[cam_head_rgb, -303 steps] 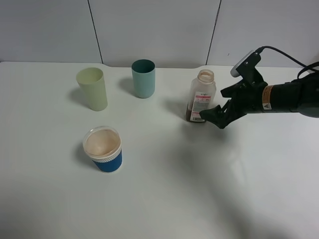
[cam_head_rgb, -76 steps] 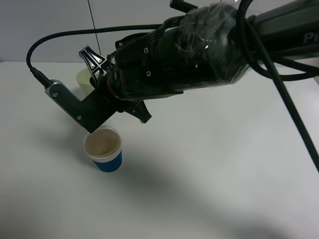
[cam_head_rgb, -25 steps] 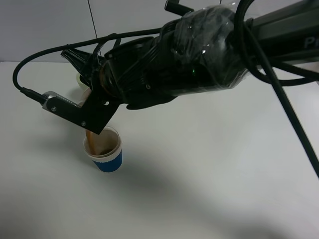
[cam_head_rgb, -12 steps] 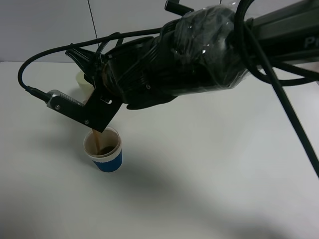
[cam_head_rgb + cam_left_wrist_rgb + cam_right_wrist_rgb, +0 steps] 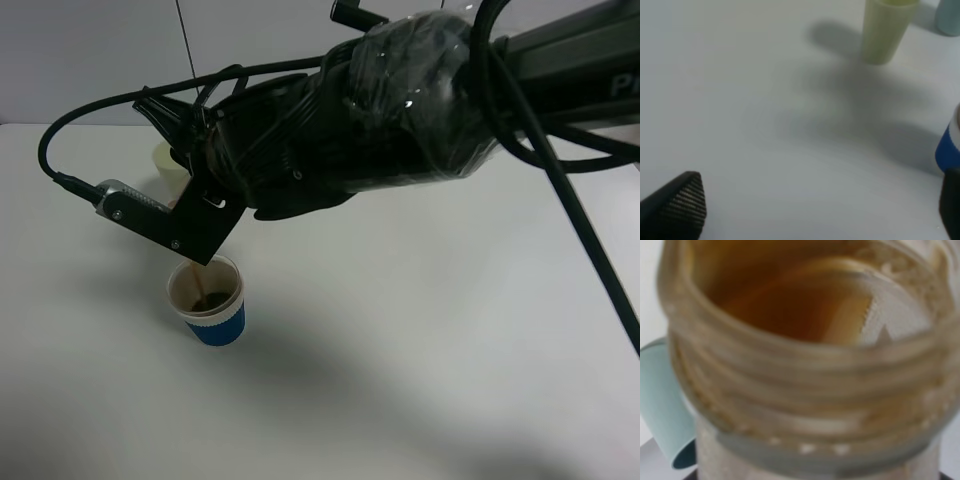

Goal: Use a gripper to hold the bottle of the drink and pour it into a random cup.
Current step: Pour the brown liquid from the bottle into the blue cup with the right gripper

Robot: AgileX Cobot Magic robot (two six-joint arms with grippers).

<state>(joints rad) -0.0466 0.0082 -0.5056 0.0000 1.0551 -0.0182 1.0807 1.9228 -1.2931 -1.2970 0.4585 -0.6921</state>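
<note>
Cup (image 5: 212, 312) seemingly fuller; arm (image 5: 400, 110) barely shifted since.

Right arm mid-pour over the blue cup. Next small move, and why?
Probably hold this tilt a moment, with no sideways shift. A thin brown stream lands inside the blue cup, whose bottom is barely covered, and the bottle shows drink at its neck. So there seems to be more to pour and room for it.

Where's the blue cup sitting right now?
In the high view the blue cup stands on the left half of the table, toward the front, directly under the black arm reaching across from the right, with the pale-green cup behind it.
</note>
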